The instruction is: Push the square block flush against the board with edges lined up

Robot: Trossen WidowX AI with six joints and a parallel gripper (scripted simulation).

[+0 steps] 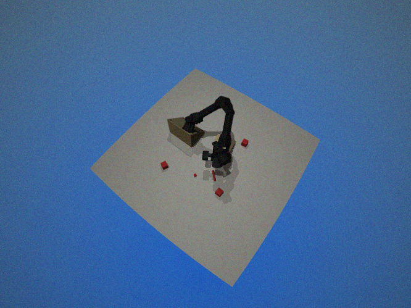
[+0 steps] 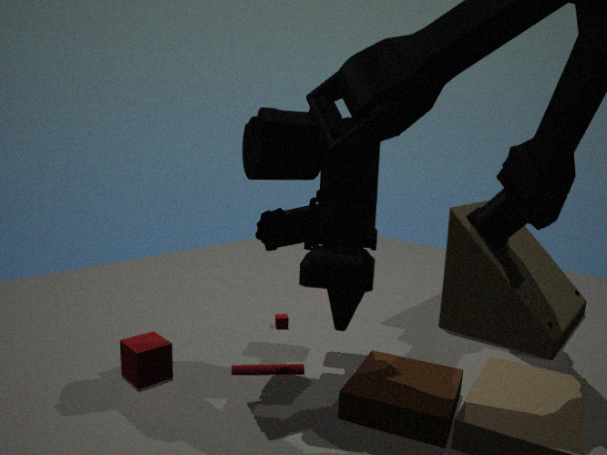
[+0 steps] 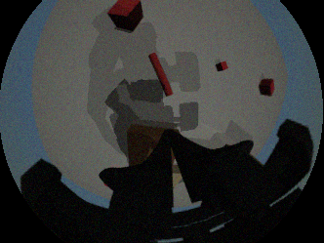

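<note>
The brown square block point(image 2: 405, 374) point(image 3: 141, 141) lies flat beside the pale tan board point(image 2: 527, 384) point(image 1: 216, 137) point(image 3: 177, 178). In the exterior view a narrow strip of floor shows between their facing sides, wider at the far end and very thin at the near end. The near end of the board is cut off by the frame there. My gripper point(image 2: 341, 329) point(image 3: 168, 133) is shut and empty, pointing down, above the table and clear of both parts. In the top view the arm hides the block and much of the board.
A red cube point(image 1: 219, 192) point(image 2: 146, 361) point(image 3: 126, 14), a red rod point(image 1: 213, 175) point(image 2: 267, 369) point(image 3: 160, 74) and a tiny red cube point(image 1: 195, 174) point(image 2: 282, 321) point(image 3: 222, 65) lie around. Two other red cubes stand left point(image 1: 164, 165) and right point(image 1: 244, 142). The wedge-shaped arm base point(image 1: 183, 134) point(image 2: 486, 293) stands behind.
</note>
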